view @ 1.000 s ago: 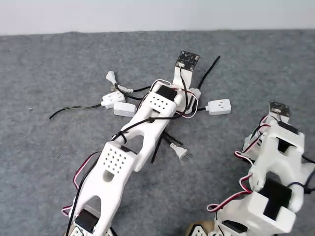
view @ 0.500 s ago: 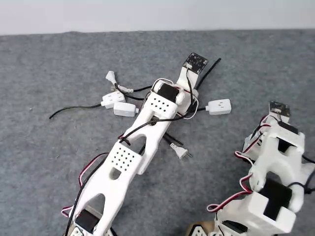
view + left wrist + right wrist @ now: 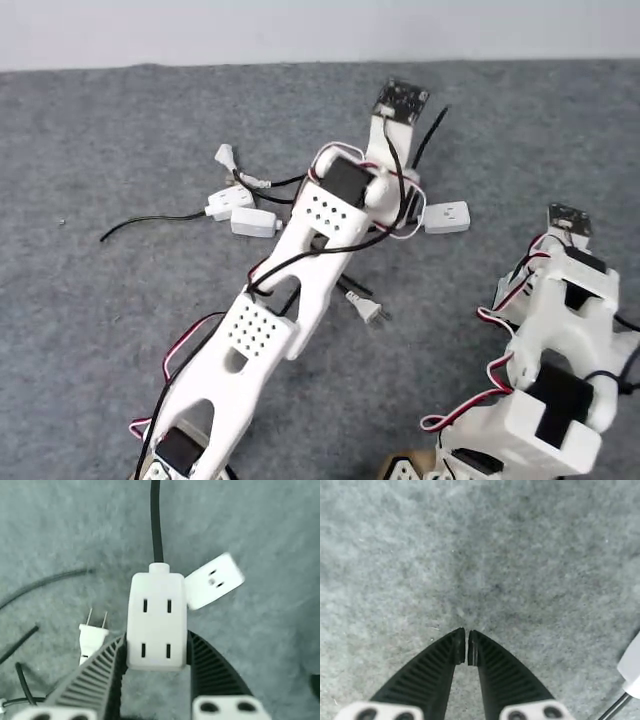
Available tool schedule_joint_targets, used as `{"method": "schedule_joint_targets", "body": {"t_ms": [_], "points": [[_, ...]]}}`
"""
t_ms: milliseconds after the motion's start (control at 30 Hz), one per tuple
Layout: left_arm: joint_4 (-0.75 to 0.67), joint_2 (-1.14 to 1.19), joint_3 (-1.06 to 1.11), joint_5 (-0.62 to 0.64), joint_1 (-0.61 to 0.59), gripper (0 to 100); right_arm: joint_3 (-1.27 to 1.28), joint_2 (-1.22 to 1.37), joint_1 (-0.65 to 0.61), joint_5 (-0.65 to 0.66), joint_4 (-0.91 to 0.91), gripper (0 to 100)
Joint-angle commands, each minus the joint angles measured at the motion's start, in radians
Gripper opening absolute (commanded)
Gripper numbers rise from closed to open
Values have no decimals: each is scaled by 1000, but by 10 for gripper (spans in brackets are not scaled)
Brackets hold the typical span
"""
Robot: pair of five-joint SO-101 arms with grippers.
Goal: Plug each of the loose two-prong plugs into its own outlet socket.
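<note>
My left gripper (image 3: 156,641) is shut on a white outlet block (image 3: 156,620) with two sockets and a black cord (image 3: 156,520) running away from it. A second white outlet block (image 3: 214,580) lies just past it on the carpet, seen from above as outlet block (image 3: 445,216). A loose white two-prong plug (image 3: 94,632) lies beside the left fingers. Another two-prong plug (image 3: 368,308) on a black cord rests beside the left arm (image 3: 320,250). My right gripper (image 3: 466,635) is shut on nothing above bare grey carpet, at the right side of the table.
More white plug and outlet pieces (image 3: 245,212) with black cords lie to the left of the left arm. A thin black cord (image 3: 150,222) trails further left. The right arm (image 3: 560,330) is folded back. A white piece (image 3: 632,667) sits at the right wrist view's edge.
The left arm has swung to the right and a little farther away, carrying the held outlet block toward the second outlet block. The right arm has not moved.
</note>
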Motion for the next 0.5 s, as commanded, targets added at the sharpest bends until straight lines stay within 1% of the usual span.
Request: {"method": "schedule_joint_targets", "body": {"t_ms": [0, 200, 300, 367, 467], "points": [[44, -204, 73, 41, 3, 10, 8, -15, -15, 5, -16, 10], [37, -583, 596, 51, 5, 10, 8, -15, -16, 5, -16, 10], [34, -787, 848, 94, -9, 11, 8, -15, -16, 5, -16, 10], [5, -904, 1007, 106, -32, 11, 8, -15, -18, 5, -16, 10], [-84, -1066, 1279, 97, -95, 11, 8, -15, -27, 5, -16, 10]]}}
